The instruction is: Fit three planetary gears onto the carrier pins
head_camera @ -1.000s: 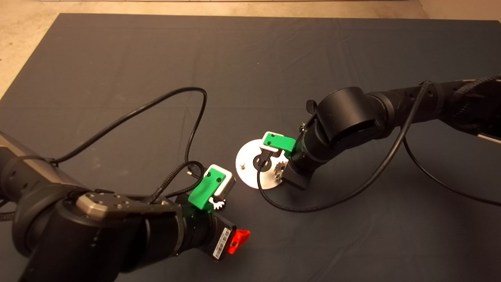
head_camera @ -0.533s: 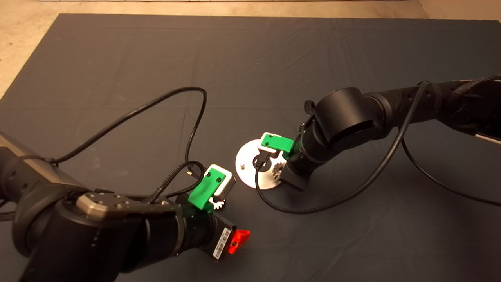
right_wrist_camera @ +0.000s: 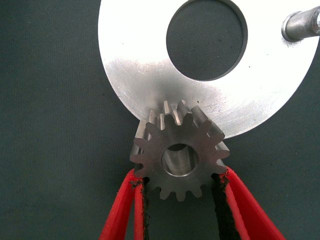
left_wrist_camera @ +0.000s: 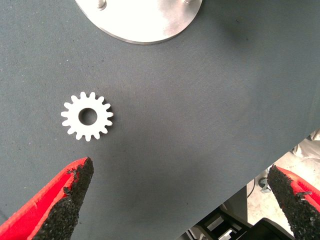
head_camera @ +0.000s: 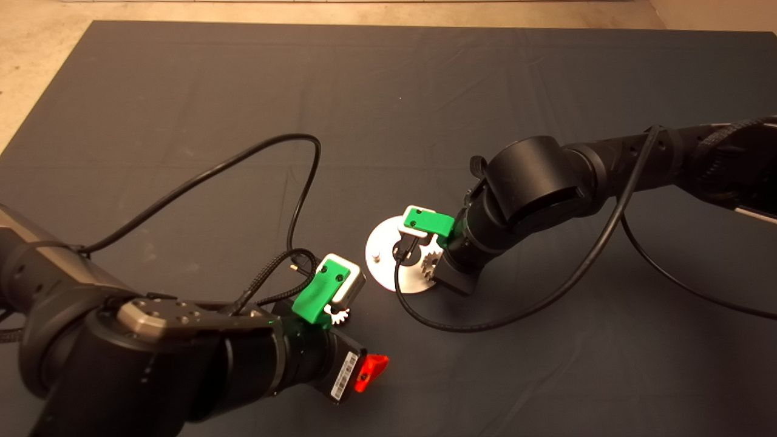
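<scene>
My right gripper (right_wrist_camera: 181, 196) is shut on a grey planetary gear (right_wrist_camera: 179, 154) at the rim of the silver disc (right_wrist_camera: 131, 65). A silver surface shows inside the gear's centre hole; I cannot tell whether it is a pin or the bare inner wall. A carrier pin (right_wrist_camera: 300, 23) stands bare across the disc's large hole. From above, this gear (head_camera: 431, 266) lies at the disc's right side under the right wrist, and a bare pin (head_camera: 376, 257) stands at the left. My left gripper (left_wrist_camera: 180, 172) hangs open over the mat, beside a light gear (left_wrist_camera: 87, 116) lying flat near the disc (left_wrist_camera: 142, 22).
Black cables loop over the mat: one (head_camera: 243, 161) from the left arm, one (head_camera: 510, 312) from the right wrist in front of the disc. The flat gear (head_camera: 337, 314) peeks out beside the left wrist camera. Bare floor (head_camera: 36, 67) lies beyond the mat's left edge.
The right arm has edged slightly left with the gear still between its fingers. The left arm and the flat gear have not moved.
</scene>
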Controlling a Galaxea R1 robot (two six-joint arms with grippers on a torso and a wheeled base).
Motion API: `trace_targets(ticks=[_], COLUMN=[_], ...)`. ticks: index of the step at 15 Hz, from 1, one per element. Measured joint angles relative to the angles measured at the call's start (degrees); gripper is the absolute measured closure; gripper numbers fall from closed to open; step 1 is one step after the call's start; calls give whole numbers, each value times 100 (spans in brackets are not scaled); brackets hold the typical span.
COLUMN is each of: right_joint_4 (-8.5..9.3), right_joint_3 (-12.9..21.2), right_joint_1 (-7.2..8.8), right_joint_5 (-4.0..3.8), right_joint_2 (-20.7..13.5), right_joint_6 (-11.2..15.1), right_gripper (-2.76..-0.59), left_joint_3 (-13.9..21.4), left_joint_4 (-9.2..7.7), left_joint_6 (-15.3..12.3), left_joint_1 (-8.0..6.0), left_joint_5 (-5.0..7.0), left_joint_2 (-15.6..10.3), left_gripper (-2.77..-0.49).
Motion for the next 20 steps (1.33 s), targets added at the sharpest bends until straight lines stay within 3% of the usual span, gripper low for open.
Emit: trace_targets(ticks=[20], right_joint_4=[0], right_joint_3=[-96], right_joint_1=[-33], right_joint_5=[-16], right_joint_2=[82], right_joint_6=[-41], right_gripper=[-68], left_joint_3=[0], left_joint_4=[17], left_joint_6=[0], left_joint_1=[0], left_joint_5=[0], left_joint_2=[-2], left_gripper=[-251])
